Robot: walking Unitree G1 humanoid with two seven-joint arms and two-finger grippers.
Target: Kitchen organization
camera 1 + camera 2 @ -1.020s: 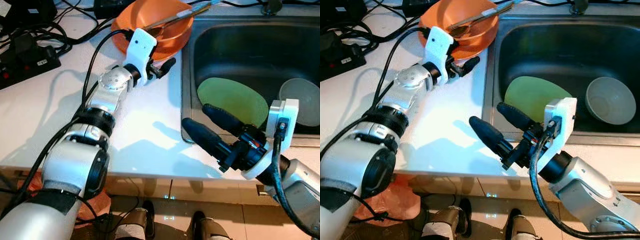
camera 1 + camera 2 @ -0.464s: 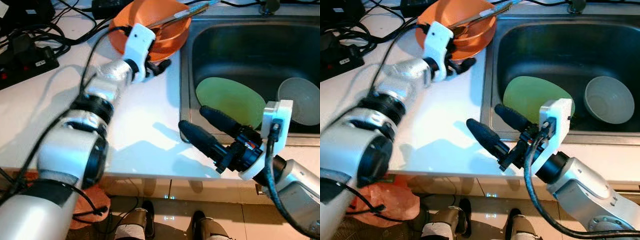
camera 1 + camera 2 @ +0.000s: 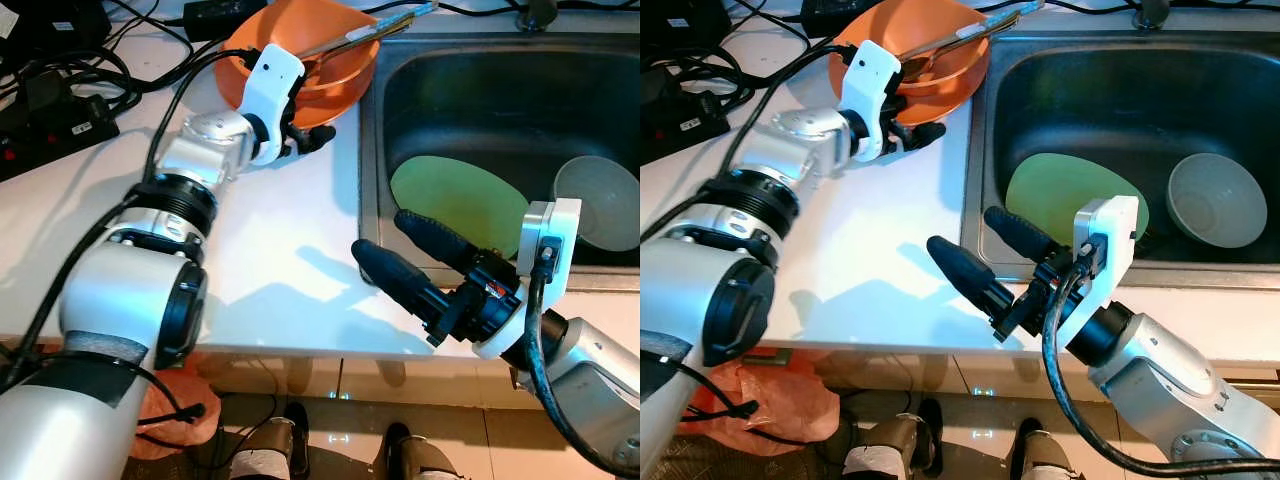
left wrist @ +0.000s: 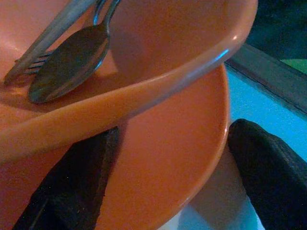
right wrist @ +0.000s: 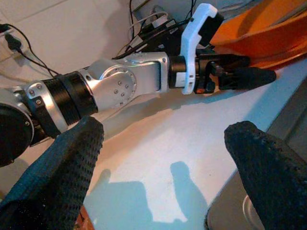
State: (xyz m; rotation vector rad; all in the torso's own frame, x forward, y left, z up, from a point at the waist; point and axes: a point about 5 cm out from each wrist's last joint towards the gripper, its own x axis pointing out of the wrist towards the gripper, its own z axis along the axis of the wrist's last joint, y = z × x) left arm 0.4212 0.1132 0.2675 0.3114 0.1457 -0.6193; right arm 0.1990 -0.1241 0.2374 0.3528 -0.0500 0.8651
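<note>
An orange bowl (image 3: 310,45) holding a spoon (image 4: 72,62) and other cutlery sits on an orange plate (image 4: 172,158) at the back of the white counter, beside the sink. My left gripper (image 3: 312,132) is open at the plate's near rim. One finger (image 4: 72,187) lies on the plate under the bowl's edge, the other (image 4: 273,167) sits beyond the rim over the counter. My right gripper (image 3: 381,233) hangs open and holds nothing, above the counter's front by the sink's near left corner.
The steel sink (image 3: 368,150) holds a green plate (image 3: 460,200) and a grey bowl (image 3: 1212,200). A black power strip (image 3: 50,120) and tangled cables lie on the back left of the counter (image 3: 280,250). The floor shows below the counter's front edge.
My left arm has turned and its gripper has edged in closer to the orange plate's rim. The right gripper has drifted slightly left, still open.
</note>
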